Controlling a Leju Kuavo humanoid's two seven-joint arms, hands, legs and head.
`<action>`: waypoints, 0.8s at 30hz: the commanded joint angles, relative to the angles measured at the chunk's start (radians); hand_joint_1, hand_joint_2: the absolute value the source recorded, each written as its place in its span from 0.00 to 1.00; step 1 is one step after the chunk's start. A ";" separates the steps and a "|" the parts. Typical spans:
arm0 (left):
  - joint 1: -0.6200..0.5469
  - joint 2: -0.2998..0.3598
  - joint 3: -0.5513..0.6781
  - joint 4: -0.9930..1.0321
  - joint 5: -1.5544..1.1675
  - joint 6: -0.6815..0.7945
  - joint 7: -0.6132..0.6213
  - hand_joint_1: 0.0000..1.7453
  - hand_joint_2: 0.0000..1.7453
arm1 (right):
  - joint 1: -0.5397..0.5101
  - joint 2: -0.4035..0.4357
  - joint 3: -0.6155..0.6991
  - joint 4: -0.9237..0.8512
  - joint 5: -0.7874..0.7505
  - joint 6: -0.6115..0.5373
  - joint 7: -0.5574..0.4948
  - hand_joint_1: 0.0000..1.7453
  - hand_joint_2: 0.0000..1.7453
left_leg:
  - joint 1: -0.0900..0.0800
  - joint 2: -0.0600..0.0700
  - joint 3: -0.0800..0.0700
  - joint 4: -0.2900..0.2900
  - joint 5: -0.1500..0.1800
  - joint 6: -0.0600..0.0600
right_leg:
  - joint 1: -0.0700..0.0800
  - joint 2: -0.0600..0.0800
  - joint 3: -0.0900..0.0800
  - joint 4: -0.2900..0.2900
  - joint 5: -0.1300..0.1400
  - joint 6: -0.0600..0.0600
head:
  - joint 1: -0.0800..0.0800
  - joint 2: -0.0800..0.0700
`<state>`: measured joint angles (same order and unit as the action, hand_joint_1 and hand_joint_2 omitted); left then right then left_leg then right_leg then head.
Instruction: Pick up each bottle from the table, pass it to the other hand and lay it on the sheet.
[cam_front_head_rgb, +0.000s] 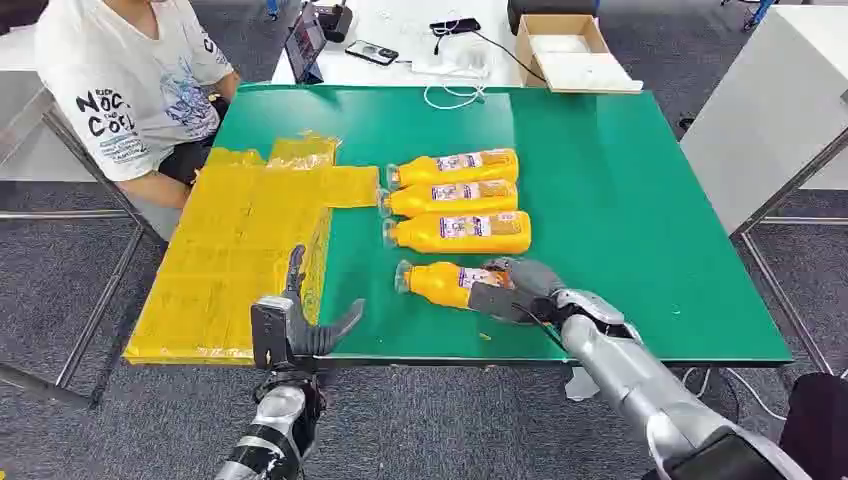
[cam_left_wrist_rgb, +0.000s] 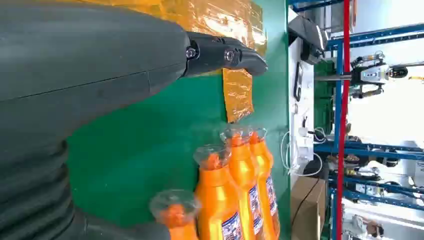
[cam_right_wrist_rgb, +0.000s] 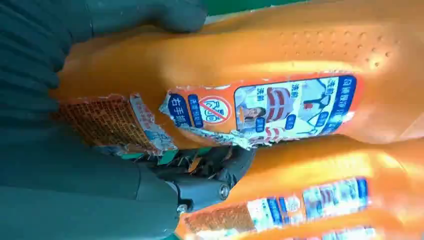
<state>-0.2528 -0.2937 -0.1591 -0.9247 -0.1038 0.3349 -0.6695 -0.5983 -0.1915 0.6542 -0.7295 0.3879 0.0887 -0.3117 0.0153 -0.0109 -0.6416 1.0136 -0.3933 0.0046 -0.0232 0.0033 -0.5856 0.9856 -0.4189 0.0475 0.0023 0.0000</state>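
While the green tabletop is carrying the crinkled yellow plastic sheet along its left side, four orange plastic bottles are lying on their sides just right of it. I am wrapping my right hand around the nearest orange bottle, and my left hand is hovering open over the sheet's near edge.

Wide bare green table at right of the frame, open passage there. At centre, three bottles lie side by side, the fourth apart in my right hand. Upper left, a seated person crowds the yellow sheet.
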 joint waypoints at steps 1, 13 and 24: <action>0.009 -0.001 -0.028 -0.043 0.021 0.010 0.016 0.00 1.00 | 0.282 0.165 -0.287 -0.419 0.012 -0.271 -0.038 1.00 1.00 | 0.001 0.005 0.003 -0.001 -0.002 -0.001 | 0.002 0.003 0.002 -0.001 -0.001 -0.004 | 0.000 0.000; 0.013 -0.014 -0.062 -0.125 0.084 0.034 0.006 0.00 1.00 | 0.368 0.307 -0.481 -0.599 0.084 -0.685 -0.215 1.00 1.00 | 0.002 0.003 -0.006 0.001 -0.002 0.000 | 0.002 0.002 -0.007 0.002 -0.002 -0.003 | 0.000 0.000; 0.043 0.002 -0.145 -0.238 0.251 -0.185 0.091 0.00 1.00 | 0.394 0.314 -0.472 -0.524 0.071 -0.672 -0.314 1.00 1.00 | 0.001 0.001 -0.005 0.000 -0.002 0.000 | 0.002 0.000 -0.005 0.001 -0.002 -0.003 | 0.000 0.000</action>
<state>-0.2251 -0.3033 -0.2121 -1.0804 0.0432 0.3036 -0.6447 -0.2132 0.0992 0.2033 -1.3111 0.4681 -0.6203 -0.5608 0.0167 -0.0098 -0.6502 1.0134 -0.3933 0.0039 -0.0222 0.0049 -0.5946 0.9867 -0.4189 0.0471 0.0019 0.0000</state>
